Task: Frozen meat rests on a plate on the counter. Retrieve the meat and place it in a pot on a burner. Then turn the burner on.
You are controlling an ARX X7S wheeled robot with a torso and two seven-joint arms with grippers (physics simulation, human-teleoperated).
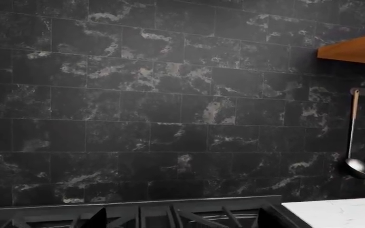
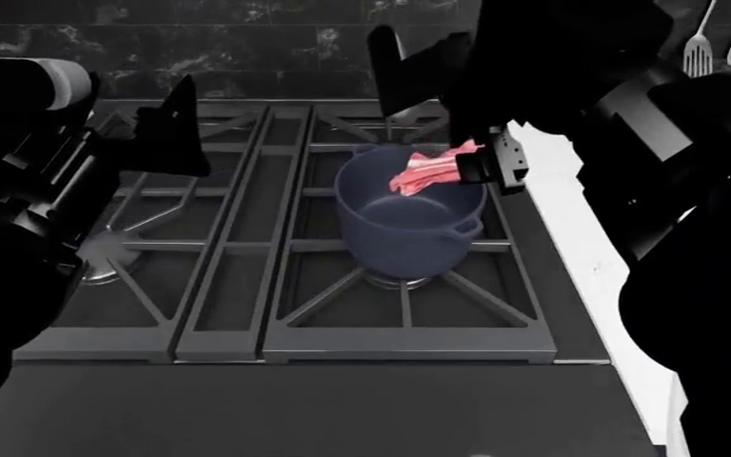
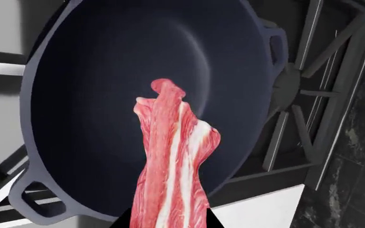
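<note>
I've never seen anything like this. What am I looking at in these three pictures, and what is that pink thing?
This is a computer simulation of a two-armed robot at a kitchen stove. The wide picture comes from a camera on its head, looking down over both dark arms. The other two come from small cameras near each arm's gripper.

On the black stove stands a blue-grey pot over a burner. The right gripper holds a strip of raw meat above the pot's rim; its own camera looks straight down past the meat into the empty pot.

The left gripper hangs over the back of the stove and carries nothing that I can see; its camera mostly shows the dark tiled wall and a hanging ladle.
</note>
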